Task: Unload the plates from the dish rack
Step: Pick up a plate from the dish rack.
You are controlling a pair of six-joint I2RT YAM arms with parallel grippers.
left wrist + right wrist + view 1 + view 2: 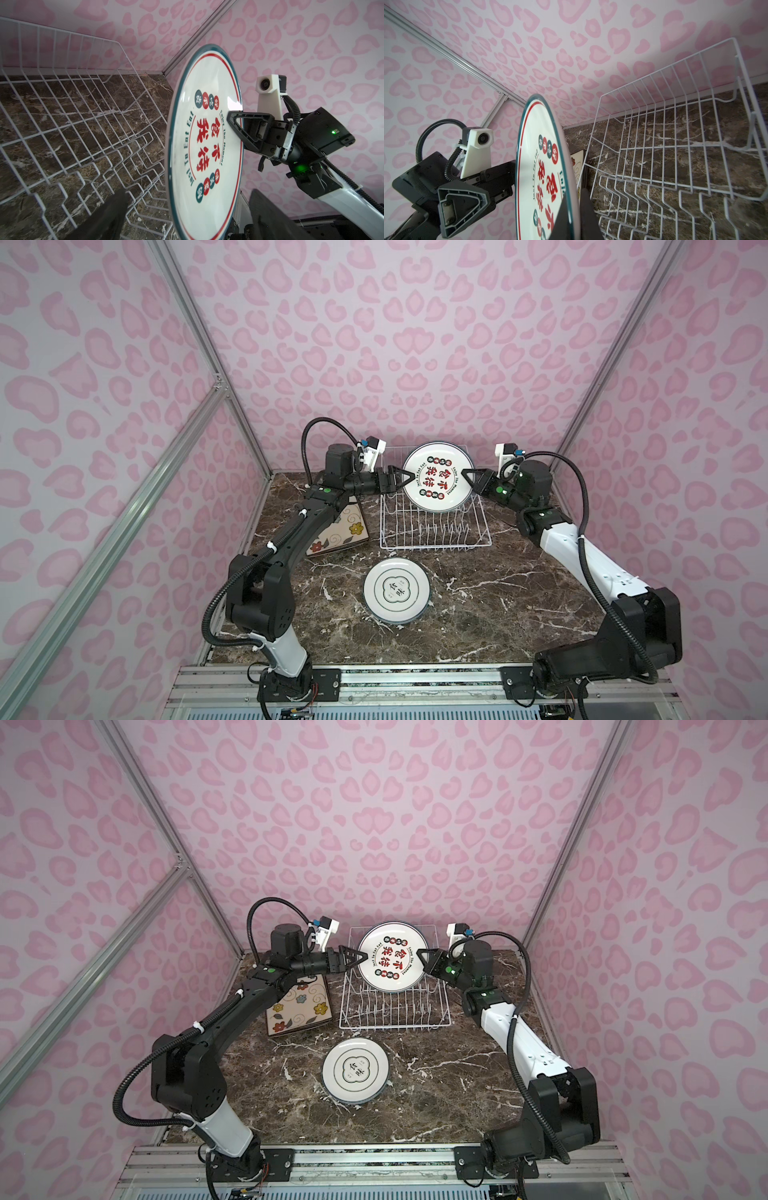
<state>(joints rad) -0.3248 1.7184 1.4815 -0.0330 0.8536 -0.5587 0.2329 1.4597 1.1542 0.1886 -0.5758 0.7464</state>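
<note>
A round white plate (436, 485) (388, 969) with red characters stands upright over the back of the white wire dish rack (436, 548) (395, 1027). My right gripper (464, 474) (576, 218) is shut on its right rim. My left gripper (410, 480) (187, 216) is open, one finger on each side of the left rim, neither touching. No other plate stands in the rack. A stack of round plates (397, 591) lies in front of the rack. Flowered square plates (340, 531) lie to its left, partly under my left arm.
The rack's upright tines (128, 158) (654, 199) rise just below the held plate. Pink patterned walls close in the back and sides. Bare marble table (519, 593) lies to the right of the round stack.
</note>
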